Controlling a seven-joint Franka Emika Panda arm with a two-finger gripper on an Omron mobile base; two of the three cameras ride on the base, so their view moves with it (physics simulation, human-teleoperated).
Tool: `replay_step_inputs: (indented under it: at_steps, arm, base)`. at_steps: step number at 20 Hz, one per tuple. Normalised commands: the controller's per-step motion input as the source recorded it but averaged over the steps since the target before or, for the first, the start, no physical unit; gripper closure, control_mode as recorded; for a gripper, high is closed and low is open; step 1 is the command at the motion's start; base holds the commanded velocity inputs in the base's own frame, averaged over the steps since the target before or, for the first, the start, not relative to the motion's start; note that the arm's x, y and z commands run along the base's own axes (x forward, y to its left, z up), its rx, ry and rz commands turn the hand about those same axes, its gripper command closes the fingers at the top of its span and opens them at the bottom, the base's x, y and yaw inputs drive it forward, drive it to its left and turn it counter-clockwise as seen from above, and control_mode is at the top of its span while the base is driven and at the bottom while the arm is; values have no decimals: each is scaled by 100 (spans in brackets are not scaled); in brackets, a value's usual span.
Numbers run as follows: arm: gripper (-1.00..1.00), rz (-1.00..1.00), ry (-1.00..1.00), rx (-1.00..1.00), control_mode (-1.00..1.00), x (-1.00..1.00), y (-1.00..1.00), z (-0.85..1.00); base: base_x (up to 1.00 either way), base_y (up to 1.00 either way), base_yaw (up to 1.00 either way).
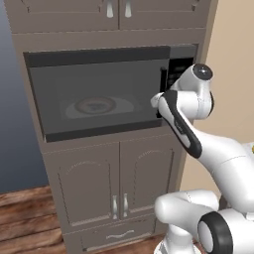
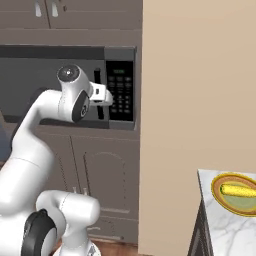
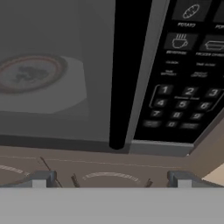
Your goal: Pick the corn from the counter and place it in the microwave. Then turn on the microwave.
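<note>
Before the microwave [image 1: 99, 94] handle [image 3: 127, 74], gripper [image 3: 109, 178] spread wide (empty), door shut.

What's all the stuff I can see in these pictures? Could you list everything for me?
microwave: one, grey with dark glass door, built into the cabinet wall, door closed
door handle: one, black bar, at the door's right edge
keypad panel: one, black with green display, right of the handle
white plate: one, inside the microwave, carrying a dark-rimmed round dish
cabinet doors: brown, panelled, above and below the microwave
counter: one, pale marbled, lower right of the right base view
corn: one, yellow, lying in a yellow-rimmed dish on the counter
floor: wooden planks
arm: one, white with dark joints
tool: one, open, empty, facing the handle's lower end
</note>
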Motion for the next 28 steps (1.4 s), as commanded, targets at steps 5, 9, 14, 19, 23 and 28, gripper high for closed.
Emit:
replay_step_inputs:
  at_steps: [5, 9, 14, 19, 23, 28]
  arm:
    - [-100, 0, 0, 0, -100, 17, 0, 0]
    - [-100, 0, -1, 0, -100, 21, 0, -1]
    - [-100, 0, -15, 0, -100, 19, 1, -7]
    - [-100, 0, -6, 0, -100, 18, 0, -3]
    - [-100, 0, -2, 0, -100, 21, 0, -5]
    - [-100, 0, -2, 0, -100, 22, 0, -5]
  base:
    - [0, 0, 0]
    - [0, 0, 0]
    - [0, 0, 0]
    - [0, 0, 0]
    - [0, 0, 0]
    - [0, 0, 0]
